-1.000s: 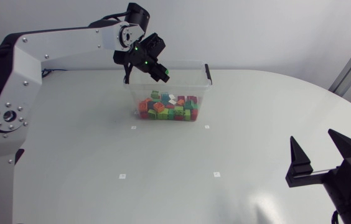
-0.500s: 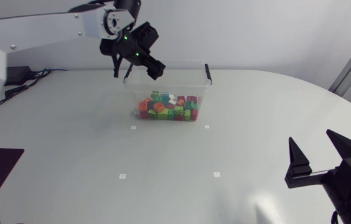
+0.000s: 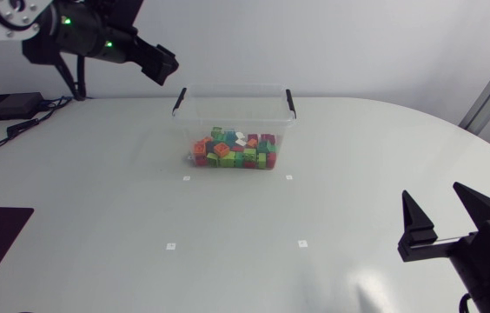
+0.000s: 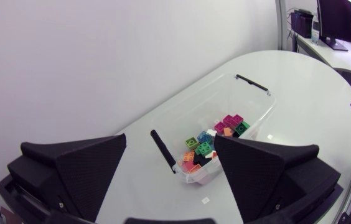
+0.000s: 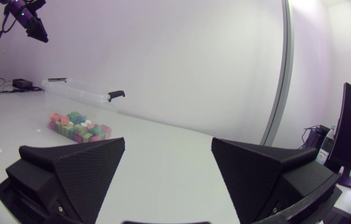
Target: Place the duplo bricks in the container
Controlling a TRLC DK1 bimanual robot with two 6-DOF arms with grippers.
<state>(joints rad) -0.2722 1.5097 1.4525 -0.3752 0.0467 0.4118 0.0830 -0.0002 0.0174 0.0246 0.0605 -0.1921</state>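
A clear plastic container (image 3: 284,122) with black handles stands at the table's far middle. Many coloured duplo bricks (image 3: 235,149) lie heaped on its floor. My left gripper (image 3: 163,65) hangs high, up and to the left of the container, open and holding nothing. The left wrist view looks down between its spread fingers (image 4: 76,168) at the container (image 4: 250,102) and the bricks (image 4: 216,138). My right gripper (image 3: 443,219) stands open and empty at the table's near right. In the right wrist view the container (image 5: 70,90) and bricks (image 5: 79,127) are far ahead.
Small square marks (image 3: 186,178) dot the white table (image 3: 332,156) around and in front of the container. The table's curved edge runs along the right side. A black box with cables (image 3: 6,104) sits at the far left edge.
My left arm has pulled up and to the left, away from above the container, and its gripper has opened. The right arm has not moved.
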